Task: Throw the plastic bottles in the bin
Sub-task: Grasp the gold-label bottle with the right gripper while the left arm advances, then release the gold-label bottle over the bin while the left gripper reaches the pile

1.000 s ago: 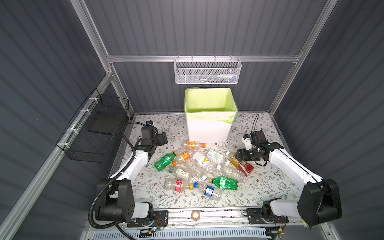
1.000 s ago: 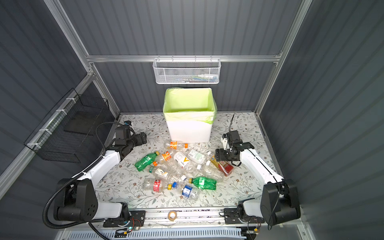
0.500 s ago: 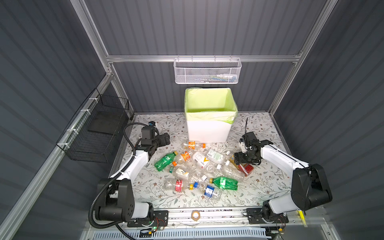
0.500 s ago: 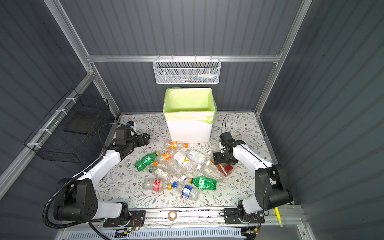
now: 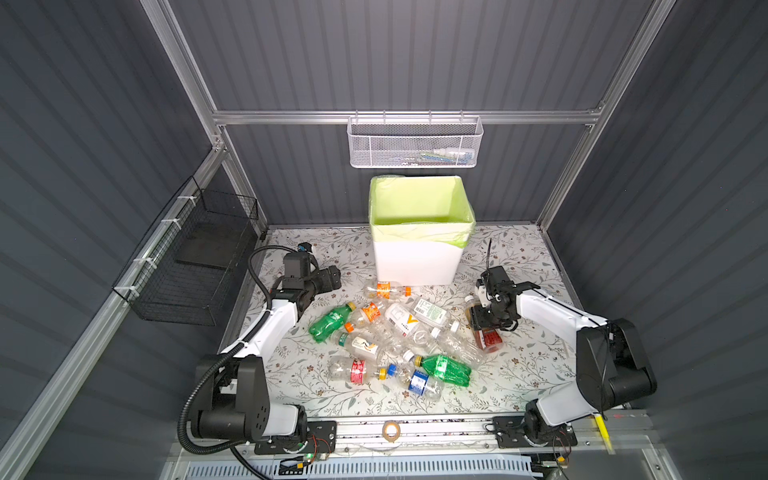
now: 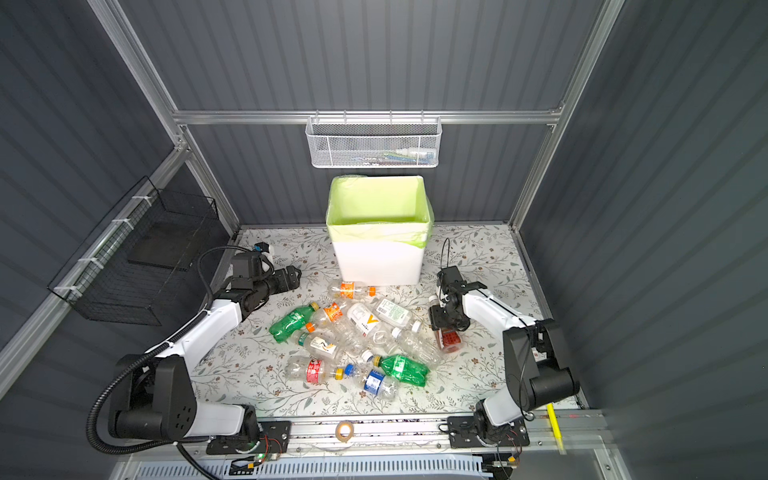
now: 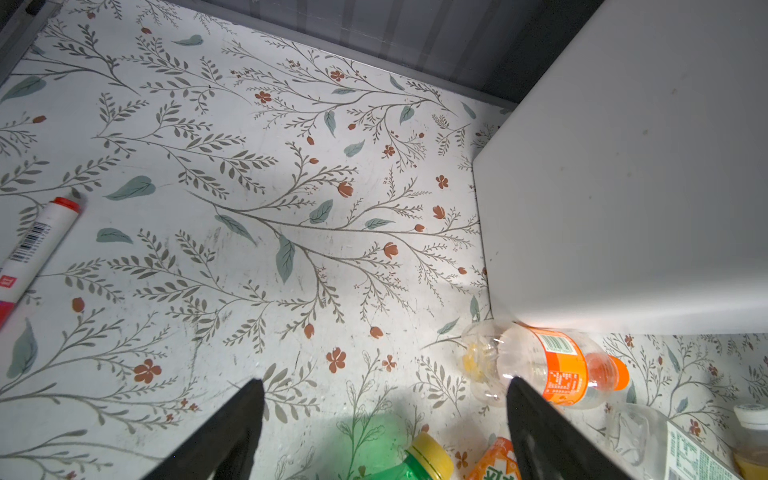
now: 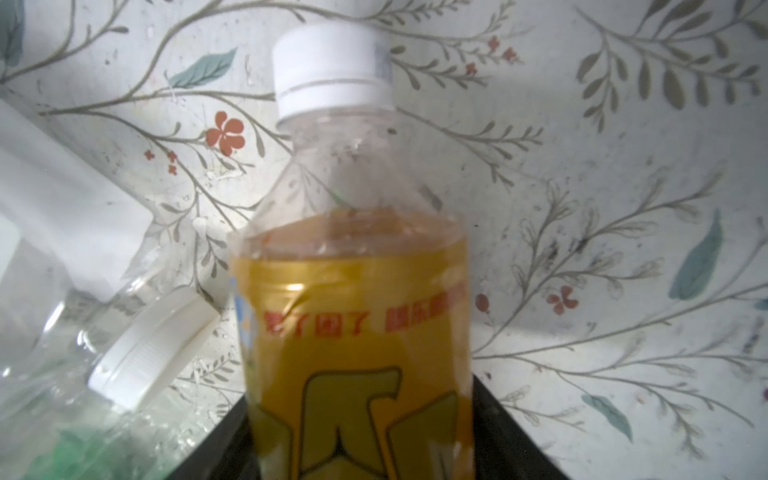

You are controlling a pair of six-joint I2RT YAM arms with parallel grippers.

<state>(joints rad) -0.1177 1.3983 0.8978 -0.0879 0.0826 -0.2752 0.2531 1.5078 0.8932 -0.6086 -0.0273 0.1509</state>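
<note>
Near row: a red-label bottle [image 5: 357, 371], a blue-label bottle [image 5: 419, 382] and a green bottle [image 5: 446, 370] lie flat closest to the rail on the flowery table [image 5: 519, 374].
Pile: the rest of the plastic bottles [image 5: 405, 328] are jumbled mid-table, touching and overlapping.
Right gripper [image 5: 482, 322]: down at the right edge of the pile, jaws against both sides of the white-capped bottle [image 8: 357, 291]. Looks like a grip to me, but the wrist view goes blurry low down, so no idea how firm.
Left gripper [image 7: 384, 415]: jaws wide apart, nothing between them, at the far left of the pile.
Orange-label bottle [image 7: 557, 365]: lying right against the foot of the bin, just past the left gripper.
Bin [image 5: 415, 262]: far centre, upright, open, way taller than any bottle.
Risk 1: thin round plastic, so it could squirt out or crumple on the lift.
Risk 2: a clear bottle [image 8: 50, 332] lies just beside the gripped one and might get dragged along.
Risk 3: carry it too low and it knocks the bin wall or snags the green liner [image 5: 419, 232].
Risk 4: the red-and-white marker [image 7: 33, 249] near the left gripper isn't a bottle, so it's an easy wrong grab.
</note>
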